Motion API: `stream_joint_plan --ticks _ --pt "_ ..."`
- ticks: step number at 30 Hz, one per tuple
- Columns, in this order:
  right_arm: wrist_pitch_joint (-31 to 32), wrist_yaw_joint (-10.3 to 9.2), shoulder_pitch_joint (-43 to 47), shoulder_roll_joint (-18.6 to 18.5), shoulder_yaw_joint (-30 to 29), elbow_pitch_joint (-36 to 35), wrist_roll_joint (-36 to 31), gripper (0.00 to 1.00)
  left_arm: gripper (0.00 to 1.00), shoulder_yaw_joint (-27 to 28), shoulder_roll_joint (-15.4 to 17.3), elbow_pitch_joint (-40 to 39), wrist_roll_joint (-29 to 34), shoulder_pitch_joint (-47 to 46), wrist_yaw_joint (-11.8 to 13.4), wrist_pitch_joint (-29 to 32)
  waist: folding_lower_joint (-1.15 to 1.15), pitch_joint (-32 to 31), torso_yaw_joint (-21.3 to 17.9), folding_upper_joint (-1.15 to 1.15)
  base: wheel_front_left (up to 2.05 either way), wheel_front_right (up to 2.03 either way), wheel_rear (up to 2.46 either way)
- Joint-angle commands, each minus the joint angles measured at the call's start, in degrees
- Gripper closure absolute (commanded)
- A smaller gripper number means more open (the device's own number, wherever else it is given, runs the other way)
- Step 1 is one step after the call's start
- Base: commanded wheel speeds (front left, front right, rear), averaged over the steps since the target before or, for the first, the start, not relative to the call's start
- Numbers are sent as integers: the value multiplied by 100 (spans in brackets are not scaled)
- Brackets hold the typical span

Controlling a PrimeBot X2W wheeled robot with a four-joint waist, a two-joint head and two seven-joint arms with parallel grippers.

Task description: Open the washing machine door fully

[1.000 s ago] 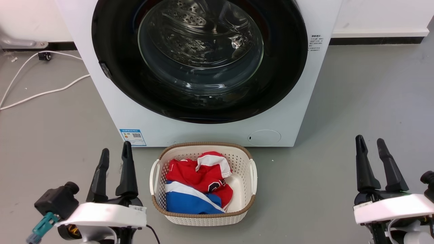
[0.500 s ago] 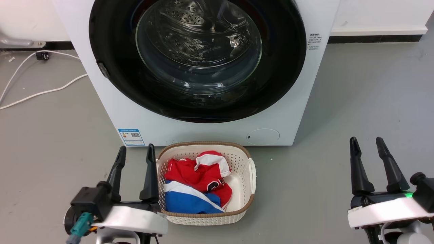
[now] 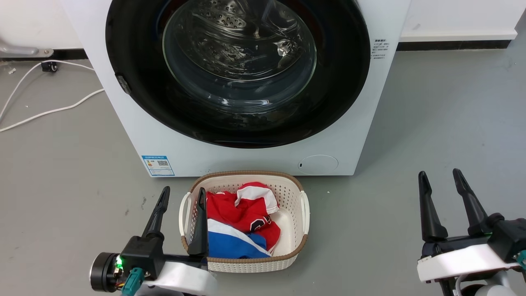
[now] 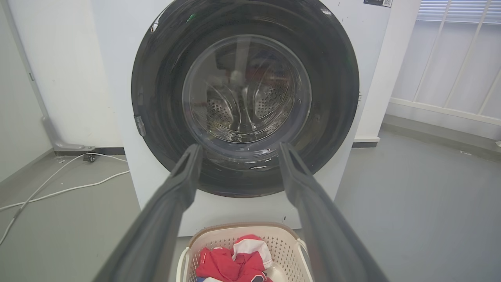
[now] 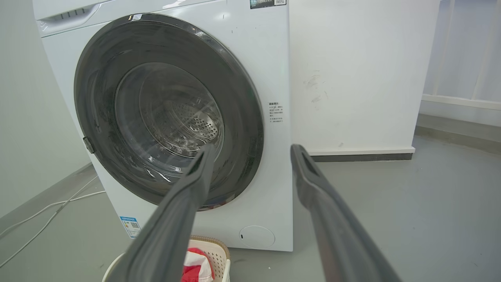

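Head view: the washing machine door [image 3: 135,82] sits shut, flush in the front of the white washer [image 3: 135,135] at the far middle of the scene. On the grey floor [image 3: 431,123], just on the washer's near side, stands a cream basket [image 3: 246,263] holding red, white and blue clothes [image 3: 234,209]. The left gripper [image 3: 183,190] hangs at the basket's left edge, fingers spread and empty. The right gripper [image 3: 439,173] is well off to the right, fingers likewise parted, holding nothing. A white cable [image 3: 49,111] trails at the far left.
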Motion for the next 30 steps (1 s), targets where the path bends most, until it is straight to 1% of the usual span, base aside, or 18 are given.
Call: stream_joint_plan --ticks 1,3,6,8,10,13,17,20,24,30 --pt "-53 -2 37 -1 26 -22 -144 0 0 -29 16 -15 63 -46 -3 -58 0 3 0 0 0 0 0" --pt "-81 -2 33 -1 41 -37 -247 0 0 -28 -11 3 51 -10 -97 -84 0 7 0 0 0 0 0" --pt "-117 -2 42 0 58 -63 -374 0 0 41 -62 -12 91 39 -303 -115 0 11 3 0 0 0 0" --pt "-139 -2 52 0 73 -74 -430 0 0 151 -159 1 75 99 -422 -144 0 13 4 0 0 0 0" --pt "-159 -2 65 0 75 -70 -464 0 0 304 -252 39 70 134 -603 -165 0 10 3 0 0 0 0" --pt "-189 -2 88 1 80 -4 -368 0 0 541 -418 123 98 211 -943 -198 0 12 1 0 0 0 0" --pt "-239 -2 136 1 108 126 -255 0 0 889 -622 270 91 332 -1484 -244 0 3 -3 0 0 0 0" --pt "-264 -2 164 1 67 247 -98 0 0 1114 -743 366 194 382 -1742 -269 0 -3 -5 0 0 0 0" --pt "-314 -2 146 2 65 340 -159 0 0 1237 -806 488 391 431 -1899 -313 0 -8 -8 0 0 0 0" --pt "-376 -2 136 2 61 472 -220 0 0 1175 -838 703 813 430 -1977 -371 0 -14 -10 0 0 0 0"
